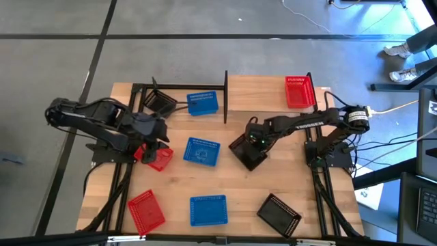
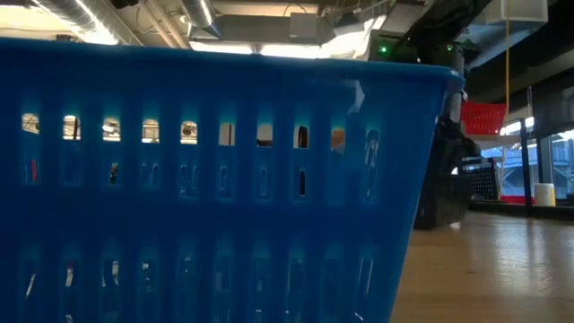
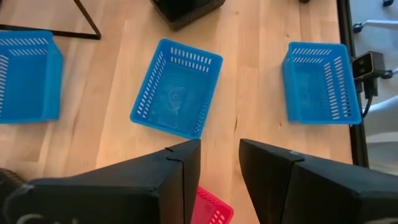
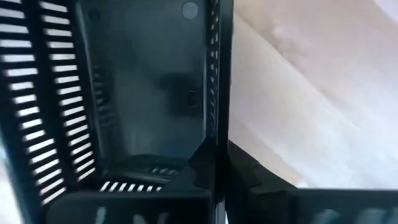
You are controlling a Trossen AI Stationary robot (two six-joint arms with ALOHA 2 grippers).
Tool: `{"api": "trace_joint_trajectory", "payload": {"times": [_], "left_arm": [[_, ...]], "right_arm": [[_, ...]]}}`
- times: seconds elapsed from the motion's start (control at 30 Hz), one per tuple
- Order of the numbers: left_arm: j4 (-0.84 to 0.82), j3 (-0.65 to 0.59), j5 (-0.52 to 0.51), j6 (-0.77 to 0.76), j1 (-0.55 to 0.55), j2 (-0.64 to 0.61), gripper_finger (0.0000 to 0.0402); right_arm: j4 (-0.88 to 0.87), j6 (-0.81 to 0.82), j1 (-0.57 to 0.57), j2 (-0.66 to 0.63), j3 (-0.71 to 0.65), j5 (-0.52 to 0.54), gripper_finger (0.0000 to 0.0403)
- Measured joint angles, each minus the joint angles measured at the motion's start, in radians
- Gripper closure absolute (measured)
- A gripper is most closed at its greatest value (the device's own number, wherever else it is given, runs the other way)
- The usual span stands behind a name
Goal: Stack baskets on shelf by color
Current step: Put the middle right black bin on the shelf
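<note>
My left gripper (image 1: 153, 142) is part open above a red basket (image 1: 160, 158) at the table's left middle. My right gripper (image 1: 256, 141) is shut on a black basket (image 1: 247, 153) near the table's centre. On the shelf (image 1: 256, 85) at the far edge stand a black basket (image 1: 161, 102), a blue basket (image 1: 203, 102) and a red basket (image 1: 298, 91). On the tabletop rest a blue basket (image 1: 201, 152), a red one (image 1: 145, 210), another blue one (image 1: 207, 209) and a black one (image 1: 278, 213). My left gripper comes from above at the red basket's rim (image 3: 212, 209), which shows between the two fingers (image 3: 186, 168); the fingers do not touch it. The basket sits tilted under the gripper. My right gripper pinches one wall of the black basket at its rim (image 4: 217, 134), one finger inside the basket and one outside, coming from above.
The shelf's thin black posts (image 1: 226, 96) stand up at the far side. A blue basket (image 2: 224, 179) fills most of the low view. Bare wood lies between the two arms and on the shelf's middle right.
</note>
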Motion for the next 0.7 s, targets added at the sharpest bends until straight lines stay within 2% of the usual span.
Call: {"api": "trace_joint_trajectory", "payload": {"times": [0.17,0.4,0.57,0.7], "left_arm": [[0.0,0.0,-0.001,0.001,0.0,0.001,0.0299],[0.0,0.0,-0.001,0.001,0.0,0.002,0.0299],[0.0,0.0,-0.002,0.001,0.0,0.002,0.0299],[0.019,0.0,-0.02,0.06,0.0,0.002,0.0299]], "right_arm": [[-0.132,0.046,0.0,0.001,0.114,-0.048,0.0399],[-0.474,0.042,0.016,0.001,0.455,-0.042,0.04],[-0.687,0.093,0.015,0.0,0.708,0.062,0.0401],[-0.801,0.113,-0.035,0.0,0.84,0.154,0.0401]]}}
